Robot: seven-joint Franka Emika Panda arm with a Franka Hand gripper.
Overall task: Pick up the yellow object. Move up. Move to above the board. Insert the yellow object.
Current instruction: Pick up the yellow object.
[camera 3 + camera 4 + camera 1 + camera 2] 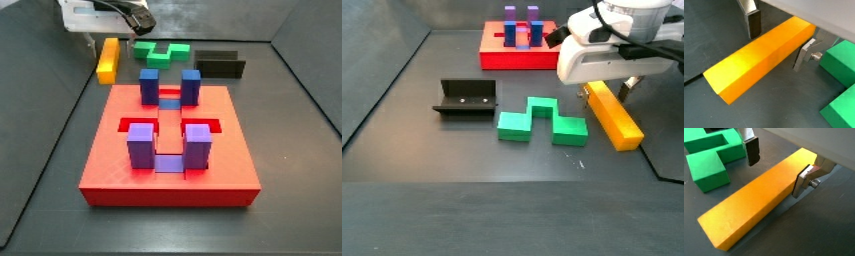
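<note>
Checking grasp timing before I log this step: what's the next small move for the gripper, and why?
Probably lower the open gripper further before closing it. In both wrist views its fingers stand either side of one end of the yellow bar, with a gap visible at one pad, so it looks unclamped. The bar appears to lie flat on the floor beside the green block, so lifting should wait.
</note>
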